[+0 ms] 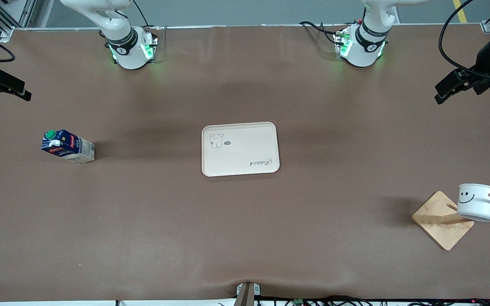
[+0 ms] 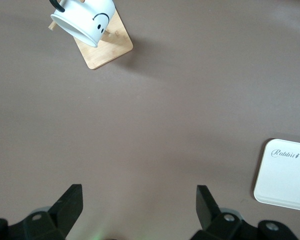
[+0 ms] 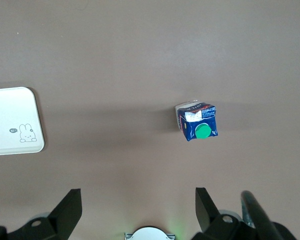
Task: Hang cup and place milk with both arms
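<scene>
The white cup [image 1: 478, 201] with a smiley face hangs by its black handle on a peg of the wooden rack [image 1: 440, 221] at the left arm's end of the table. It also shows in the left wrist view, cup [image 2: 85, 22]. The dark-blue milk [image 1: 67, 145] with a green cap stands on the table at the right arm's end, and appears as milk [image 3: 197, 122] from above. My left gripper [image 1: 448, 88] [image 2: 138, 192] hangs open over bare table, well away from the cup. My right gripper [image 1: 13, 88] [image 3: 138, 195] is open and high over the table edge, apart from the milk.
A cream tray [image 1: 240, 168] with a rabbit drawing lies at the table's middle, seen also as tray [image 2: 285, 175] and tray [image 3: 12, 120]. The rack's square wooden base [image 2: 107, 47] rests on the brown mat.
</scene>
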Controlling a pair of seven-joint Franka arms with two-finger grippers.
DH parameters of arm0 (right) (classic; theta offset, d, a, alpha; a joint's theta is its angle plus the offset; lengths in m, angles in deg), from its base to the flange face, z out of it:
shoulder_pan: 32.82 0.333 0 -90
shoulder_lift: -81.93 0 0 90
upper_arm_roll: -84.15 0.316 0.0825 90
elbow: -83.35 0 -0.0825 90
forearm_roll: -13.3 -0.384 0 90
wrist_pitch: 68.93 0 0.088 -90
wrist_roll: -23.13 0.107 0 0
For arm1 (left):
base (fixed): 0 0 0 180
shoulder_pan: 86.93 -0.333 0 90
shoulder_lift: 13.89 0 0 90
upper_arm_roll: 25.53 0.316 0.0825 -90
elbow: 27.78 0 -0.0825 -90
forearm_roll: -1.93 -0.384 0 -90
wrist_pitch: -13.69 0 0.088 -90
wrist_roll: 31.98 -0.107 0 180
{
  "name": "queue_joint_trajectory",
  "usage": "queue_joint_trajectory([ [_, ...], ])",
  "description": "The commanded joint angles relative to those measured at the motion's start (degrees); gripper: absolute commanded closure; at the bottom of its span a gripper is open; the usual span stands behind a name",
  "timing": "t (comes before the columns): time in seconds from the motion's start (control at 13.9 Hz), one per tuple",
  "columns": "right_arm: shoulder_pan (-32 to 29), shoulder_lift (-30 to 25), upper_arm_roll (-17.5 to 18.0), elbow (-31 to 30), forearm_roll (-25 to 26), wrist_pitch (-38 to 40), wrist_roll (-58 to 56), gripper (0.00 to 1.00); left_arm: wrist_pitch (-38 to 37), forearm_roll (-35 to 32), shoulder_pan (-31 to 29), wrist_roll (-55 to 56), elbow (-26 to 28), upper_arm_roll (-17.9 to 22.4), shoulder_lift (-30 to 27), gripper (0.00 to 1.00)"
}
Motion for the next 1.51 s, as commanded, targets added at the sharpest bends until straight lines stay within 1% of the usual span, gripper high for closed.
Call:
queue_joint_trajectory([
  [0.0, -0.60, -0.57, 0.04, 0.37, 0.45, -0.14, -0.32, 0.00, -0.05, 0.55, -0.35, -0.85, 0.20, -0.14, -0.72, 0.00],
  [0.22, -2.27, -0.04, -0.23, 0.37, -0.51, 0.21, -0.23, 0.00, -0.05, 0.55, -0.35, -0.85, 0.11, -0.14, -0.63, 0.00],
  [1.43, -2.45, 0.13, -0.23, 0.19, -0.78, 0.65, -0.23, 0.00, -0.48, 0.63, -0.53, -3.93, -1.30, 0.38, -0.11, 0.00],
])
